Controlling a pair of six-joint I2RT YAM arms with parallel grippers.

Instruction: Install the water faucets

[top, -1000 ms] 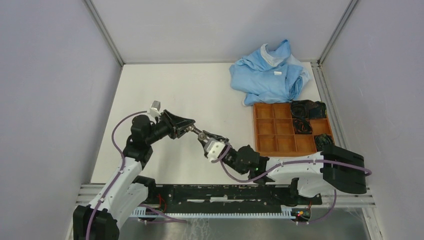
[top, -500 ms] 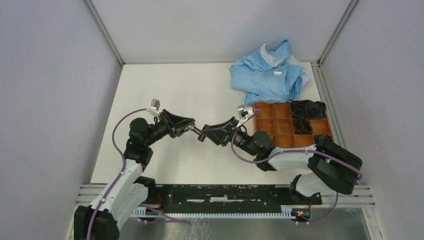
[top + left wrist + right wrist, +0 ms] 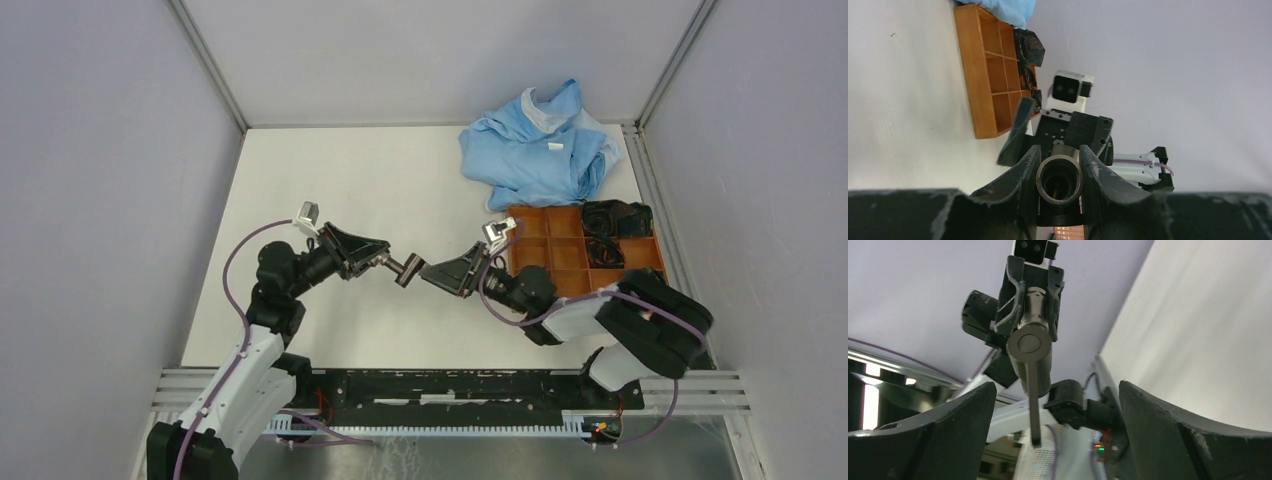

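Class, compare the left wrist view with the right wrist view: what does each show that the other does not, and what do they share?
Left wrist only: the tray, the cloth and the hollow open end of the faucet. Right wrist only: the faucet's closed round end, with a thin lever hanging below it. Both: the faucet clamped in the left gripper.

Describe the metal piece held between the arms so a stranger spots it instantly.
Find the white table, then the left gripper above its middle. Clamped in it is the faucet piece, pointing at the open right gripper. It alone is small, dark grey metal, unlike the blue cloth and orange tray.
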